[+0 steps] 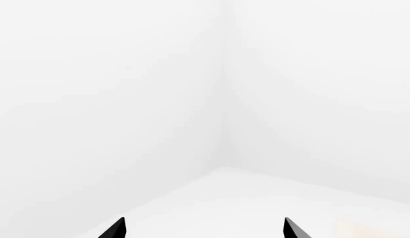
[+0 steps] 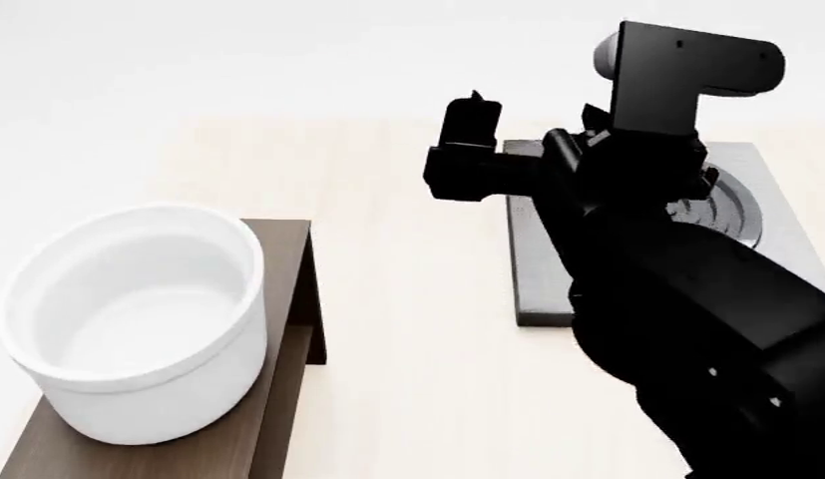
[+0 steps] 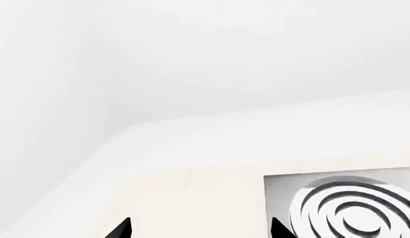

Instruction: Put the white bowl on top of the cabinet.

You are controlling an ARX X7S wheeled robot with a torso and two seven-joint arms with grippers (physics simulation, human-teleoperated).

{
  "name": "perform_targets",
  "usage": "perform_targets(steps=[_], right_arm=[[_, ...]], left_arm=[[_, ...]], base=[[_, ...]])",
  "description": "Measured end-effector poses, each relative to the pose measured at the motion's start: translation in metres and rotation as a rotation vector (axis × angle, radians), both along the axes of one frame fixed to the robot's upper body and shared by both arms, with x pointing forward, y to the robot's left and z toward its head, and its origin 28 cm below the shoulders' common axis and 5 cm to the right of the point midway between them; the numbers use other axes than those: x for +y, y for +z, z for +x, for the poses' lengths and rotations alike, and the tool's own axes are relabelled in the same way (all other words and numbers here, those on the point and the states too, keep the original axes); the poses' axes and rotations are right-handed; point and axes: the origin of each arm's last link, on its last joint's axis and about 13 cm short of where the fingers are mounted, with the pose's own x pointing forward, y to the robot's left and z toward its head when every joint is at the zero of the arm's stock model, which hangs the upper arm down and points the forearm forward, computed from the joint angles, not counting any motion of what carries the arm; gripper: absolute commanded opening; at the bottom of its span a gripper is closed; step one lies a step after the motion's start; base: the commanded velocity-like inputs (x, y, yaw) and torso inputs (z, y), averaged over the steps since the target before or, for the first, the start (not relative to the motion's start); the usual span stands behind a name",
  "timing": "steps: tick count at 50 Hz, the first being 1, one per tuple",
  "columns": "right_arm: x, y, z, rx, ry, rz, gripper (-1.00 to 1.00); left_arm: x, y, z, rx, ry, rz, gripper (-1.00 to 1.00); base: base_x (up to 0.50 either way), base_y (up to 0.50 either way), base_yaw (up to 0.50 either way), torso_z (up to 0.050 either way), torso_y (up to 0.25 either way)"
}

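The white bowl (image 2: pixel 140 319), deep and glossy with a thick rim, stands upright on the flat top of the dark brown cabinet (image 2: pixel 285 261) at the left of the head view. My right gripper (image 2: pixel 472 125) is raised over the table to the right of the cabinet, well apart from the bowl. In the right wrist view the right gripper (image 3: pixel 199 229) is open and empty, only its black fingertips (image 3: pixel 122 229) showing. My left gripper (image 1: pixel 205 229) is open and empty and faces a white room corner. It does not show in the head view.
A grey square stove plate (image 2: pixel 526 261) with a spiral burner lies on the pale table behind my right arm; it also shows in the right wrist view (image 3: pixel 277 184). The black right arm (image 2: pixel 705 319) fills the right of the head view.
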Motion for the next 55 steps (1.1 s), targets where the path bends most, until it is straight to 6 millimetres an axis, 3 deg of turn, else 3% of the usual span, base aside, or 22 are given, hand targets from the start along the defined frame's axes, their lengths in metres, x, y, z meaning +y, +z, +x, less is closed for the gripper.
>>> perform_targets(steps=[12, 23, 55], right_arm=[[-0.025, -0.036, -0.004, -0.048, -0.202, -0.098, 1.0], [-0.043, -0.055, -0.01, -0.078, -0.324, -0.169, 1.0], [-0.081, -0.078, -0.029, -0.156, -0.6, -0.301, 1.0]], left_arm=[[0.0, 0.0, 0.001, 0.002, 0.0, 0.004, 1.0], [-0.001, -0.001, 0.001, 0.003, -0.001, 0.007, 1.0], [-0.002, -0.002, 0.001, 0.007, -0.006, 0.015, 1.0]], base=[[0.0, 0.0, 0.0, 0.0, 0.0], [0.0, 0.0, 0.0, 0.0, 0.0], [0.0, 0.0, 0.0, 0.0, 0.0]])
